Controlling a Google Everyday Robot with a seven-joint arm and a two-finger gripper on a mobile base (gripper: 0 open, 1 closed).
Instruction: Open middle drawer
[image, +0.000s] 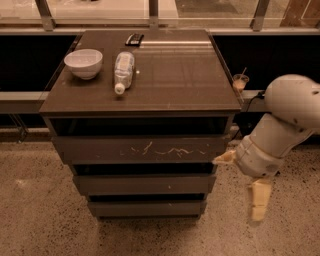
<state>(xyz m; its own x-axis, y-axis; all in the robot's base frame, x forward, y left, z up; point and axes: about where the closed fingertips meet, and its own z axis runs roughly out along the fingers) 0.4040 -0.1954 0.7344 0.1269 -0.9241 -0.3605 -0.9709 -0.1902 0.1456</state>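
The gripper (238, 189) hangs at the cabinet's right side, fingers spread and empty. At its 9 o'clock is the middle drawer (145, 184), shut, rigid and handleless (likely slides stiffly); hook behind its top lip. The scratched top drawer (142, 149) overhangs that lip. A bowl (83, 62) and a bottle (123, 70) lie at 11 o'clock.

The arm (287, 112) is clad in smooth white shells: a rounded, bulbous joint at the top and a thick forearm tapering to a ringed wrist cuff. The gripper (240, 186), at the arm's lower end and low at the right of the view, has two flat cream-yellow fingers (260, 200), spread apart and duller than the white casing.
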